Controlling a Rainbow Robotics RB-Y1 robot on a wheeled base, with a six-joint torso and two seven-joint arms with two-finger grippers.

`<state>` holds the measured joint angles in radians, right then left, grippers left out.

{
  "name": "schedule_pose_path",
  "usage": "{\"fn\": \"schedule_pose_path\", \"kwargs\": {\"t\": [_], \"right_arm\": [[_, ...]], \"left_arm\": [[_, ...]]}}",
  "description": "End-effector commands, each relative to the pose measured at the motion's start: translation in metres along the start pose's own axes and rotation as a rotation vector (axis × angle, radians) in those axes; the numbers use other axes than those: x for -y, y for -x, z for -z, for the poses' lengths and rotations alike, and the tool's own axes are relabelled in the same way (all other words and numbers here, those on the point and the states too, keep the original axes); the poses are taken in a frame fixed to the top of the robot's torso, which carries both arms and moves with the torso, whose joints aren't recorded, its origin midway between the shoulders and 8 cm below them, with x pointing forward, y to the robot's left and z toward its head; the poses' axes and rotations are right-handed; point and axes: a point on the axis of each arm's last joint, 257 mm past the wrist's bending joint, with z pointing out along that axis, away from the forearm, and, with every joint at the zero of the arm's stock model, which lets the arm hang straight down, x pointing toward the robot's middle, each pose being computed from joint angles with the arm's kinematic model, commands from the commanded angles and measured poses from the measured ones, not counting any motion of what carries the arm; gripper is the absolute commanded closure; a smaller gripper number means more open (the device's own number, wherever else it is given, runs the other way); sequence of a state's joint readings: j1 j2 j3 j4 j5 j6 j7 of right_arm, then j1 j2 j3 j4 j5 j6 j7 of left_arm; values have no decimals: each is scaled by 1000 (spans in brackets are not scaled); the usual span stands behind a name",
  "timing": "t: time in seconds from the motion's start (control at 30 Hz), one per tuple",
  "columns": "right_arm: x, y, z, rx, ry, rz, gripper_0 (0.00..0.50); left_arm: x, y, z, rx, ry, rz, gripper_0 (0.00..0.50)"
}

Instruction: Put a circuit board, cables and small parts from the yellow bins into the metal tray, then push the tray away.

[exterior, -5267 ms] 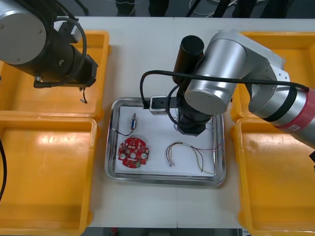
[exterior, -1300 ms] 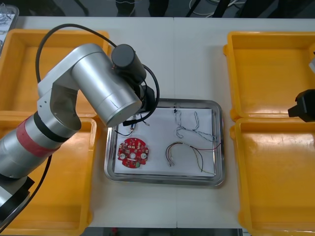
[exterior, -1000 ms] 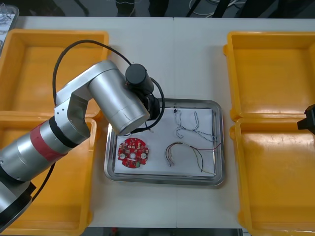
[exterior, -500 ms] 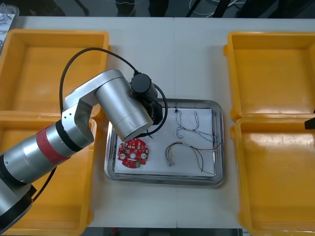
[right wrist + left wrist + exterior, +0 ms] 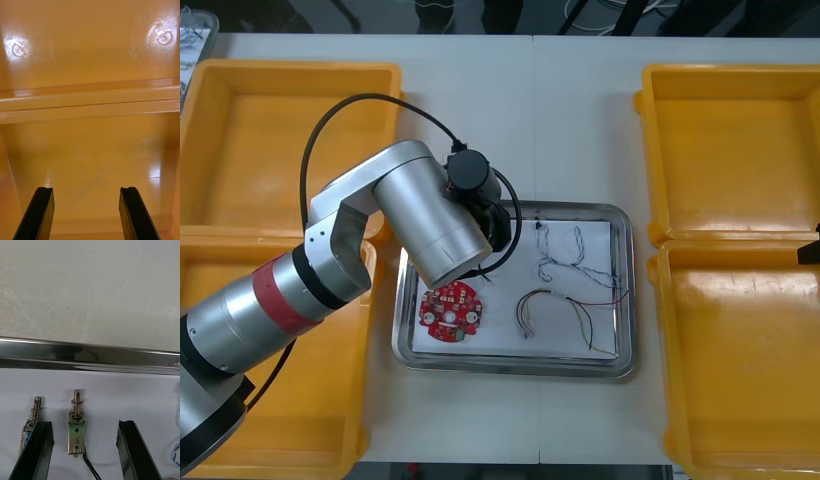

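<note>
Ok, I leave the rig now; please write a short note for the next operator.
Left gripper: open, low over the metal tray by its far rim; one small metal part lies free between its fingers, a second small metal part partly behind one finger.
Right gripper: open, parked over a yellow bin at the right.
In the tray: red circuit board, blue and white cable, red and yellow cable.
Done: loading, it seems. Left: lift the left gripper out, push the tray away.

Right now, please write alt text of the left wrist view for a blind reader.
The open left pincer hangs over the white floor of the metal tray, one small metal part lying untouched between its fingers. A second part lies beside one finger.
</note>
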<state>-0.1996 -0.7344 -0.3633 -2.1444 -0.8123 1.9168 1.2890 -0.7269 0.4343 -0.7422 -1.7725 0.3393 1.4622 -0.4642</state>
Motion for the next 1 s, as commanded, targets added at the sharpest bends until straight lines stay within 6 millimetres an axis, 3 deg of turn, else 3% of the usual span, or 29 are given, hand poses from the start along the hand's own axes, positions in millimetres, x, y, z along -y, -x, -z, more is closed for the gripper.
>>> {"fn": "schedule_pose_path", "kwargs": {"t": [0.03,0.2,0.53,0.83,1.0], "right_arm": [[-1,1,7,27,7,-22,0],[-2,0,8,26,11,-17,0],[-7,1,13,29,18,16,0],[-14,-3,25,3,10,129,0],[-29,-10,42,-23,56,234,0]], "left_arm": [[11,2,22,12,-29,9,0],[-5,12,45,-4,-39,15,0],[-63,34,107,-63,-33,18,0],[-131,48,152,-132,52,-32,0],[-170,49,172,-168,84,-30,0]]}}
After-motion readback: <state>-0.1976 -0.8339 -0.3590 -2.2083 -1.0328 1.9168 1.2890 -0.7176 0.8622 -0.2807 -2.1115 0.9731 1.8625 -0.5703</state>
